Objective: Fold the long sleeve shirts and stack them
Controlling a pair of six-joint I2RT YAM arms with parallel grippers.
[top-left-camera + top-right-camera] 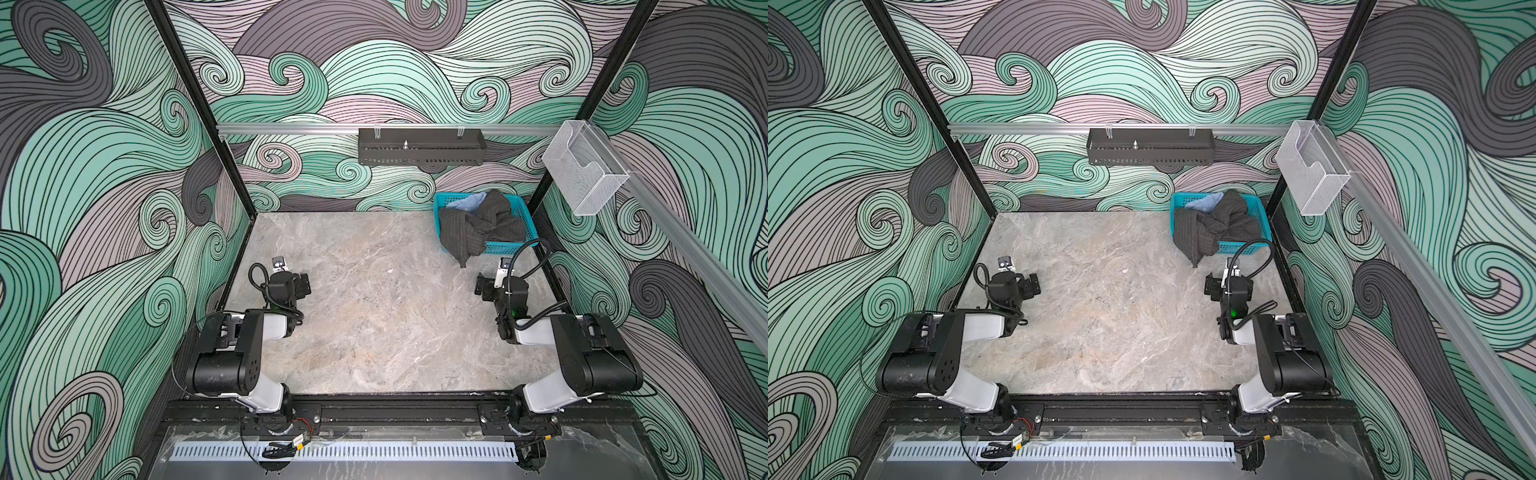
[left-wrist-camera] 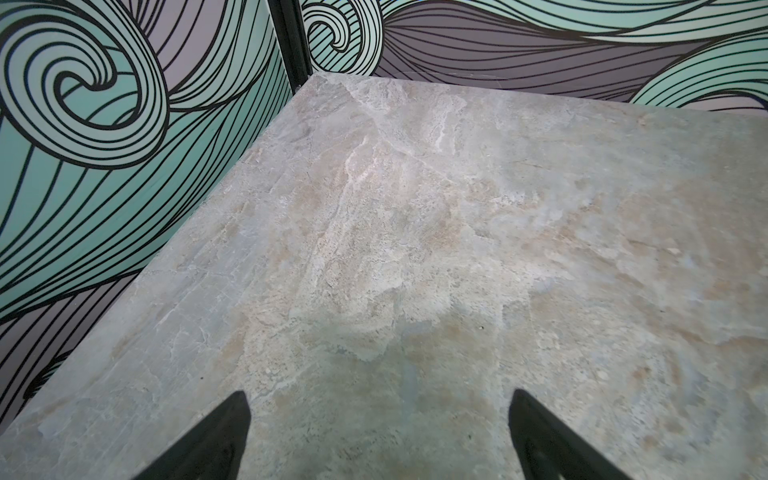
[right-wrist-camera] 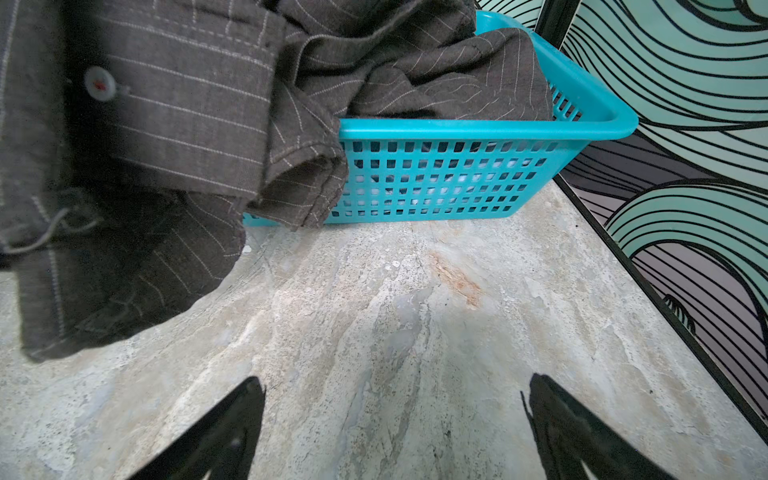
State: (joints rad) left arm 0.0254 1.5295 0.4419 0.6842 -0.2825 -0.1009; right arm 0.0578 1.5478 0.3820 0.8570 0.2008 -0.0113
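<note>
Care belonged at the rim: the dark charcoal pinstriped cloth shirt (image 3: 187,124) spilled from the teal plastic mesh basket (image 3: 457,124) onto the tabletop (image 1: 374,332), with the plain light blue cloth shirt (image 1: 469,200) partly under it. My right gripper (image 3: 395,380) and left gripper (image 2: 376,395) hung wide open, empty. I judged that pinching the draped hem was best, lifting high lest the basket drag.

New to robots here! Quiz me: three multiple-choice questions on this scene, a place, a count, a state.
1. The dark charcoal pinstriped cloth shirt lies: A) under the teal plastic mesh basket; B) spilling over its front rim; C) folded beside it.
2. Shirts visible: A) one; B) two; C) four.
3. The left gripper and right gripper are: A) both open; B) both shut; C) one each.
B: cloth hangs over the rim. B: a plain light blue shirt peeks behind. A: jaws stand wide apart, nothing between.
</note>
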